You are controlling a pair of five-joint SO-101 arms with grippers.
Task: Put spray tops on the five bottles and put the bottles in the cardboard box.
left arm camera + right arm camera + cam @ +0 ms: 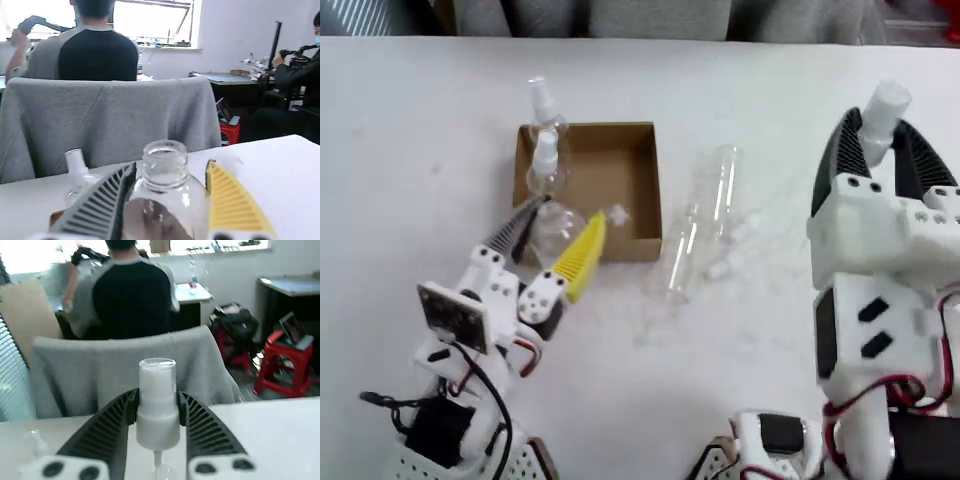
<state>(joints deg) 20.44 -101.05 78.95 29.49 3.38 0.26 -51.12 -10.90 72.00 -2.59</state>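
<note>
We see the white surface (420, 200) run up to its far edge at 12 o'clock. There is lots of bare room at 9 o'clock of the cardboard box (651, 190), and more at 6 o'clock, between the two arms. Behind the far edge hangs a grey cloth (100, 115). At 3 o'clock of the box, just beside it, two clear bottles lie on their sides, almost end to end: the far lying bottle (717, 185) and the near lying bottle (680, 262). Along the box's 9 o'clock wall stand two bottles with tops on. The back bottle (544, 110) is at the far corner and the front bottle (546, 170) is a little nearer to us. The left tool (565, 220) is at 7 o'clock of the box, over its near corner. Its grey finger (515, 228) and yellow finger (582, 255) are clamped on the held bottle (553, 228), whose neck is open. The right tool (880, 140) is well apart at 3 o'clock, up above the surface. Its two black fingers (840, 150) squeeze a white spray top (883, 108) that stands upright between them.
</note>
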